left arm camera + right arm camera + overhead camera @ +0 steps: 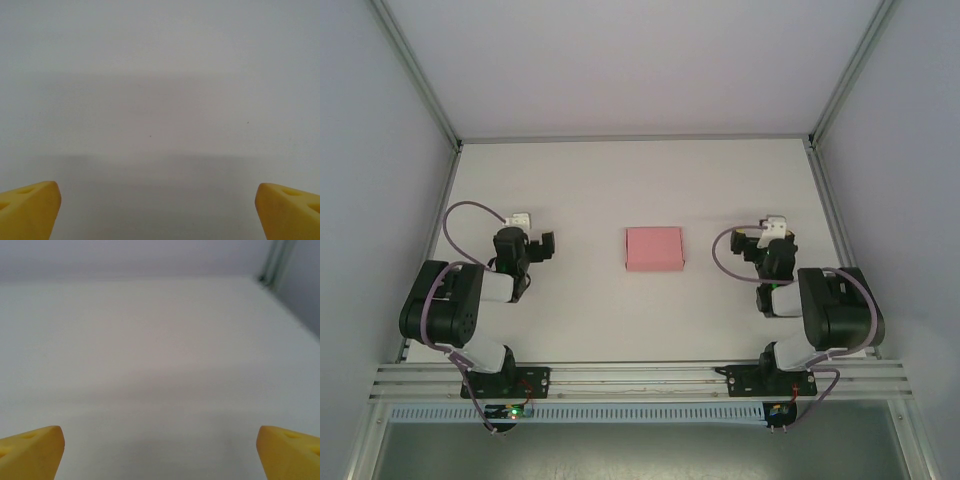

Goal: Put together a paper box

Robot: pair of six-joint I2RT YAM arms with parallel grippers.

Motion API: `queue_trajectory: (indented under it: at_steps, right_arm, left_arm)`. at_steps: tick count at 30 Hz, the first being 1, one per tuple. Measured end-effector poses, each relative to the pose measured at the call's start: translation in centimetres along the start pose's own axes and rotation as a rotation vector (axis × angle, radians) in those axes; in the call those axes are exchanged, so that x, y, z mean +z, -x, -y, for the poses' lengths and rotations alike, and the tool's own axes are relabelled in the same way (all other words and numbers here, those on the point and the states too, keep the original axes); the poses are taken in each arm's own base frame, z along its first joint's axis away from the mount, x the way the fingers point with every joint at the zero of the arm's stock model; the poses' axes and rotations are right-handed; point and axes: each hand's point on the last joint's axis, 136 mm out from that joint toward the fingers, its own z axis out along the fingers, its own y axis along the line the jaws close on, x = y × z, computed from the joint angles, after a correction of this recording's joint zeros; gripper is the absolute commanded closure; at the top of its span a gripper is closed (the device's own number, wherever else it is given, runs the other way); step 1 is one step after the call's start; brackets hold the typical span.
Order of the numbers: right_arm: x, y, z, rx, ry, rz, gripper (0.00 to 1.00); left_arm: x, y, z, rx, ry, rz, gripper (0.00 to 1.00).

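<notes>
Top view: the paper box point(655, 249) lies flat near the middle of the table point(620, 180), a plain pink rectangle with no flaps splayed out from it. The left gripper point(544, 246) sits at the box's 9 o'clock and the right gripper point(748, 243) at its 3 o'clock. Both are well apart from the card, neither touching it, with each arm folded near its base at 6 o'clock. From above I cannot tell whether the card is a finished box or a folded blank, nor whether anything is inside (no opening is visible). Left wrist view: yellow fingertips point(30, 207) at 7 and 5 o'clock of the frame, spread wide, with bare table between them and nothing held. Right wrist view: the same picture, fingertips point(287, 450) parted as wide, with bare table running to the far wall at 12 o'clock and nothing held. Judgement: no hands-on step is under way, and this reads as either the very start or a rest after closing. If folding remains, the next move calls for both arms to swing inward toward the centre. One would pin the card while the other lifts an edge gently, since thin card will likely slide or buckle.
</notes>
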Motion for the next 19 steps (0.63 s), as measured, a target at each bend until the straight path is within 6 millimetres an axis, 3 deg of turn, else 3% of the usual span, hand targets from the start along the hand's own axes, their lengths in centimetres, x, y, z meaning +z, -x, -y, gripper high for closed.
queue_trajectory:
  at_steps: [4,19]
  right_arm:
    - [1.0,3.4,-0.6,-0.009,0.015,0.082,0.02]
    - [1.1,2.8,-0.6,-0.015,0.004,0.053,0.02]
  left_arm:
    - [0.0,1.2,-0.1,-0.006,-0.005,0.038,0.0]
    - [0.0,1.3,-0.1,-0.004,-0.006,0.042,0.0]
